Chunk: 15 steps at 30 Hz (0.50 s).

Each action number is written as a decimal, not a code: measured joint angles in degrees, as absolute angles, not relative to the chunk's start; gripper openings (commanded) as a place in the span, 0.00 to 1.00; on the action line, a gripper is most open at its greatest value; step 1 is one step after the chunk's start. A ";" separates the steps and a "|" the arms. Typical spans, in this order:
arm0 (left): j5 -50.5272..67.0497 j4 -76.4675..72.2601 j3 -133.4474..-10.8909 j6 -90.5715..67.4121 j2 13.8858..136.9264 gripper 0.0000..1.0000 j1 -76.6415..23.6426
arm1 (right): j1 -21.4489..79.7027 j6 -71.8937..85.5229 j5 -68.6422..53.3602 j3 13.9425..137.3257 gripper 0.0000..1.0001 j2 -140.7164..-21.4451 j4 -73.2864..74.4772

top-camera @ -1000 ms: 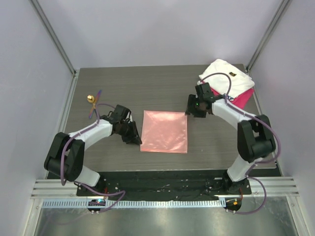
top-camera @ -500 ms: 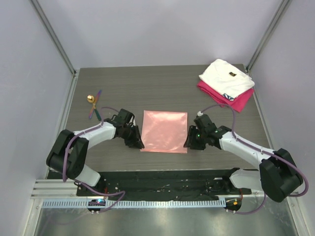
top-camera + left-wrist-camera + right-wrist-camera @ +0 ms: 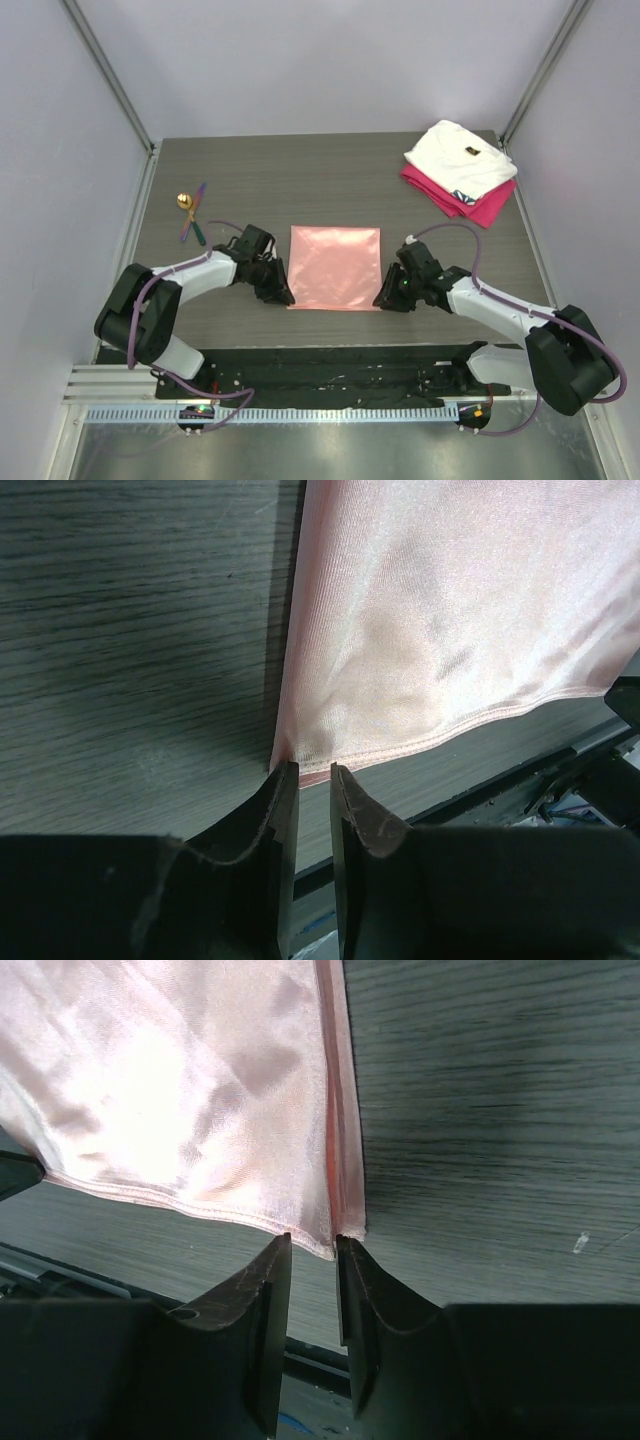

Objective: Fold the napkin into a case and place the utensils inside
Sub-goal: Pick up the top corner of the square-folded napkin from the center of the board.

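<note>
From above, the napkin (image 3: 335, 265) lies flat on the table (image 3: 300, 190) between the two arms. The left gripper (image 3: 283, 295) is at its near left corner and the right gripper (image 3: 385, 298) at its near right one. The utensils (image 3: 190, 212) lie well beyond the left jaws. In the left wrist view, the jaws stand narrowly apart with the napkin's corner at their tips. The right wrist view shows a similar slim gap, with the corner between the tips.

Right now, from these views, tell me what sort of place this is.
Most likely a robotics lab test cell, not a dining room: plain pale walls with metal frame posts box in a wood-grain table, and the left arm and right arm are bolted at its near edge.
</note>
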<state>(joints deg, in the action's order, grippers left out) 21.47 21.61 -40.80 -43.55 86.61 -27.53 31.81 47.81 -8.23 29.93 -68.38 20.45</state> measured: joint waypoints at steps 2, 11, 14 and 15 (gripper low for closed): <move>21.45 21.45 -40.77 -43.59 86.61 0.23 -27.68 | 31.81 48.23 -8.64 29.65 0.31 -68.38 19.44; 21.43 21.34 -40.73 -43.75 86.54 0.23 -27.77 | 31.83 48.73 -9.78 28.34 0.31 -68.38 17.61; 21.41 21.37 -40.71 -43.75 86.50 0.23 -27.79 | 31.83 48.69 -9.67 28.27 0.31 -68.38 17.61; 21.41 21.37 -40.71 -43.75 86.50 0.23 -27.79 | 31.83 48.69 -9.63 28.27 0.31 -68.38 17.61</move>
